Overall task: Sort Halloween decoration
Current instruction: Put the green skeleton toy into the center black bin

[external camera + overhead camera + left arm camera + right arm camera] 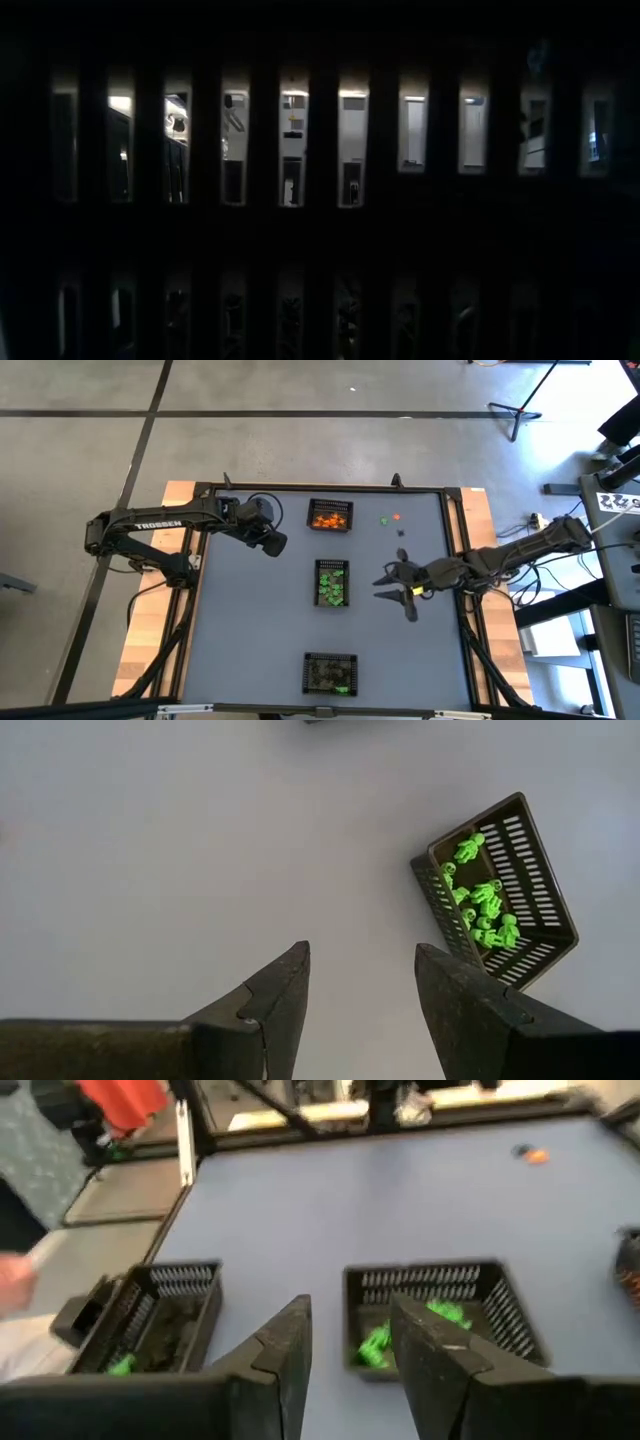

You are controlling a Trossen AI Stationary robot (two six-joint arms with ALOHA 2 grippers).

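Between the middle basket (333,582) and the worktop's (250,620) right edge, the right gripper (398,588) hovered with its fingers (285,1355) spread and nothing visibly pinched between them. The green Halloween decoration (375,1345) lay in that basket just beyond the fingertips. More green pieces showed in the near basket (330,672), which otherwise held dark contents, and orange ones in the far basket (330,515). A few loose trinkets (392,520) remained near the far right corner, well apart from the gripper. The left gripper (272,541) waited near the far left corner, fingers (275,1000) likewise parted and empty. The trinkets are tiny, so a closing pinch could miss one or flick it across the worktop; a low approach might nudge a basket.
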